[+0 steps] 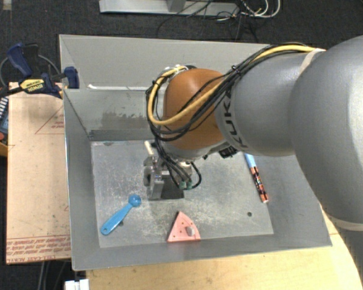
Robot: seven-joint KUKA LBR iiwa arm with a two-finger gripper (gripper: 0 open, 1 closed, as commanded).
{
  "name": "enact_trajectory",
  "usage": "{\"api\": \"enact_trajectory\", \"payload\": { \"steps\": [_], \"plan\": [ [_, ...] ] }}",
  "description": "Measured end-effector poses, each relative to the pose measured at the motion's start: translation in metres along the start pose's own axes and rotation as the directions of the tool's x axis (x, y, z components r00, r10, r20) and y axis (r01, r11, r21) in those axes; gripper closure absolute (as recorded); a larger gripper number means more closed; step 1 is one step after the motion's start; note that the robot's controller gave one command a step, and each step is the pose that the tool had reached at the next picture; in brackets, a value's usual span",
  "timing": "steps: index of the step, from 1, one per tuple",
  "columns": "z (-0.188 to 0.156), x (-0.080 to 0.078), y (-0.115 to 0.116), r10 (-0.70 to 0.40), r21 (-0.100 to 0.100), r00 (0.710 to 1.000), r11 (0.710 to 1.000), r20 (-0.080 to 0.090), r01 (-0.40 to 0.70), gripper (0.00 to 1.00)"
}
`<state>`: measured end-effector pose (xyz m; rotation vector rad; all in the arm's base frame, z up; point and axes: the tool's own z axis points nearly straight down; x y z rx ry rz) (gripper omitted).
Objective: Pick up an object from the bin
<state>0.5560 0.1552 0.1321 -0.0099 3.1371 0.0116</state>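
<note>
Gripper point(159, 189) low at bin point(78, 162) centre; blue spoon point(118, 217) and pink wedge point(183, 228) nearby.

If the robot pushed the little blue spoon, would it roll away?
Probably not: the blue spoon lies flat on the bin floor, so it would more likely slide or spin than roll. It looks like thin plastic, so it is probably light and fairly stiff. Its round end might rock a little.

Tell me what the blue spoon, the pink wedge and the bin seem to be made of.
Blue spoon: likely plastic, going by its even, saturated colour and smooth moulded shape. Pink wedge: perhaps plastic or foam; matt, with small dark dots, hard to settle. Bin: metal, dull grey, its floor scuffed and scratched pale.
</note>
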Motion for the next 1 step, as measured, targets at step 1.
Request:
{"api": "enact_trajectory", "payload": {
  "steps": [1],
  "plan": [
    [-0.0025,-0.0002,0.0001,0.0,0.0,1.0,1.0,0.0,0.0,1.0]
  ]
}}
